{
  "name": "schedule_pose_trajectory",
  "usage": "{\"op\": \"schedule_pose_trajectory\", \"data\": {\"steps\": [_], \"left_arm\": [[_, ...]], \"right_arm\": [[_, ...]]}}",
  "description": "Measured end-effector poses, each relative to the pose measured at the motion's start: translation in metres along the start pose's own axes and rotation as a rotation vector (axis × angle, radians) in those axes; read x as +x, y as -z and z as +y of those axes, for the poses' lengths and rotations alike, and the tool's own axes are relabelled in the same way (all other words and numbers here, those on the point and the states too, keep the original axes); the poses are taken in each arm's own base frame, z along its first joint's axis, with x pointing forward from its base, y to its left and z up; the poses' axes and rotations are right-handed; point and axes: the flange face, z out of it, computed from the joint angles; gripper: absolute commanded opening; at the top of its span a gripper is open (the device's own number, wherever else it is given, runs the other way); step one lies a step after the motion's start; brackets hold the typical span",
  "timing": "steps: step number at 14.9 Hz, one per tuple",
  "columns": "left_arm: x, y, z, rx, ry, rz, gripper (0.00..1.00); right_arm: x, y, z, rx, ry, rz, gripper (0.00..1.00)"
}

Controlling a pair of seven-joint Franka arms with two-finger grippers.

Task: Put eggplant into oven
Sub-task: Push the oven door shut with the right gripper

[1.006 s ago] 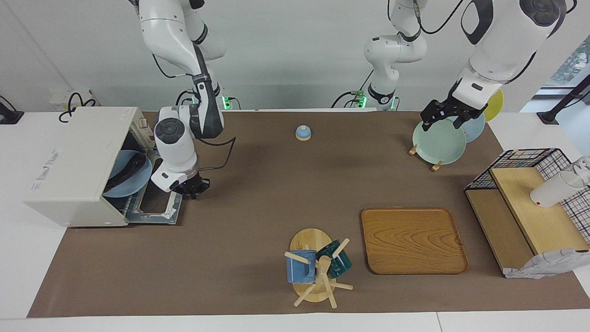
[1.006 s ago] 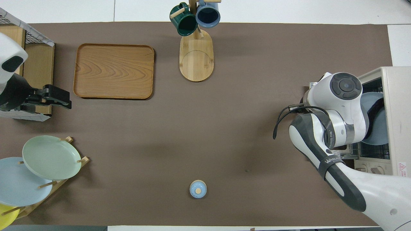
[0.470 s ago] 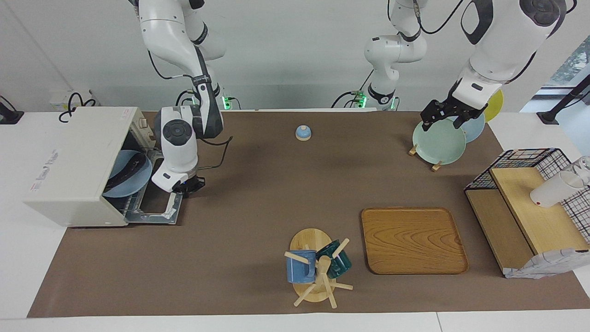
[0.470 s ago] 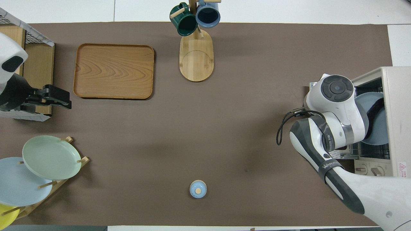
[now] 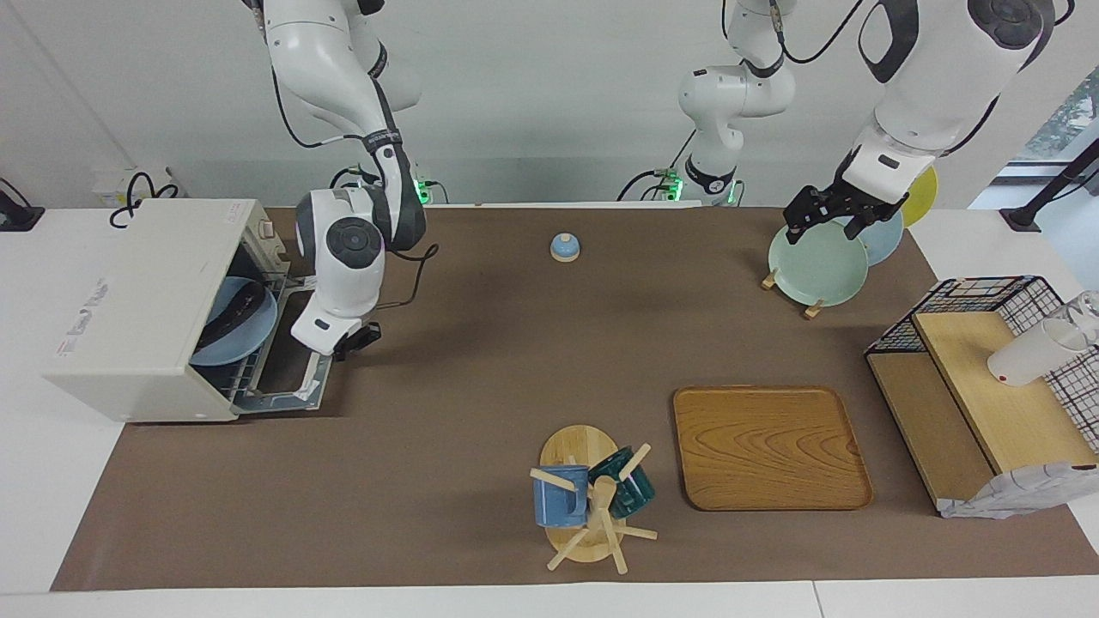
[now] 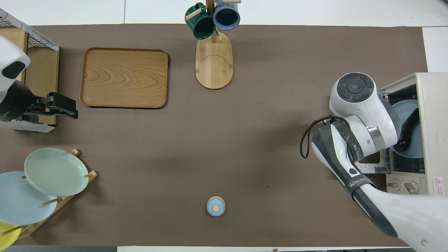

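Observation:
The off-white oven (image 5: 129, 300) stands at the right arm's end of the table, its door (image 5: 288, 384) partly raised. Inside it, the dark eggplant (image 5: 230, 316) lies on a light blue plate (image 5: 249, 342) on the wire rack. In the overhead view the eggplant (image 6: 408, 127) and the plate (image 6: 416, 148) show in the oven's (image 6: 432, 122) mouth. My right gripper (image 5: 354, 337) is empty and pushes the open door up by its edge, clear of the plate; in the overhead view its own wrist hides it. My left gripper (image 5: 824, 225) waits open and empty over the plate rack; it also shows in the overhead view (image 6: 64, 106).
A plate rack holds a green plate (image 5: 816, 264) and others at the left arm's end. A blue bell (image 5: 564, 247) sits near the robots. A wooden tray (image 5: 768, 446), a mug tree (image 5: 588, 502) and a wire-and-wood shelf (image 5: 970, 386) with a white cup (image 5: 1035, 354) stand farther out.
My right gripper has lifted and moved toward the oven, and its wrist has turned. The plate with the eggplant stays inside. The left arm has not moved.

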Motion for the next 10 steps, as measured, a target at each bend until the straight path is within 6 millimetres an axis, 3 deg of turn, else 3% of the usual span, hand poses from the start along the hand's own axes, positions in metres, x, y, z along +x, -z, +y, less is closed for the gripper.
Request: {"op": "schedule_pose_trajectory", "data": {"steps": [5, 10], "left_arm": [[0.0, 0.0, 0.0, 0.0, 0.0, 0.0, 1.0], [0.0, 0.0, 0.0, 0.0, 0.0, 0.0, 1.0]], "right_arm": [[-0.019, 0.044, 0.064, 0.082, -0.047, 0.034, 0.0], [-0.04, 0.061, 0.11, 0.079, -0.075, 0.042, 0.0]]}}
